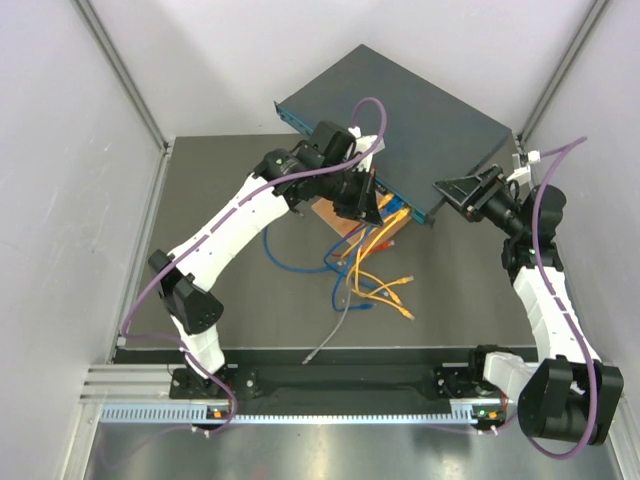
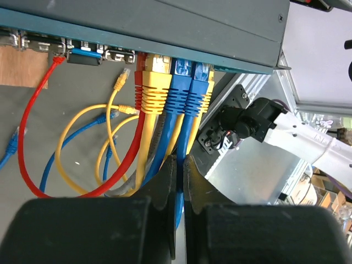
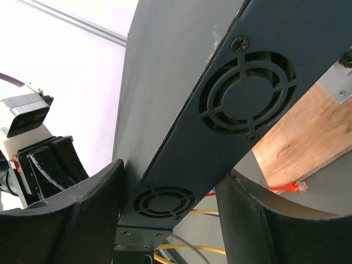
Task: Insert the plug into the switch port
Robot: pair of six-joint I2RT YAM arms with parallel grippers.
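Both grippers are clenching: left gripper (image 2: 180,165) on the blue cable (image 2: 179,206), plug (image 2: 198,91) at twelve o'clock at the switch (image 1: 420,120); right gripper (image 3: 169,175) on the switch. Pushing by cable, I am risking buckling it.

Front face of the switch (image 2: 181,25) spans 12 o'clock. Seated side by side at centre: red plug (image 2: 139,82), yellow plug (image 2: 154,82), two blue plugs (image 2: 179,82). At 6 o'clock, left tool (image 2: 180,163), fingers pressed together on a blue cable (image 2: 179,203) that drops from the plugs. At 9 o'clock a red cable (image 2: 25,143) loops. Two loose yellow ends (image 2: 122,80) over grey tabletop (image 2: 77,88). At 10 o'clock, wooden board (image 2: 22,66). At 3 o'clock, right arm (image 2: 286,129).
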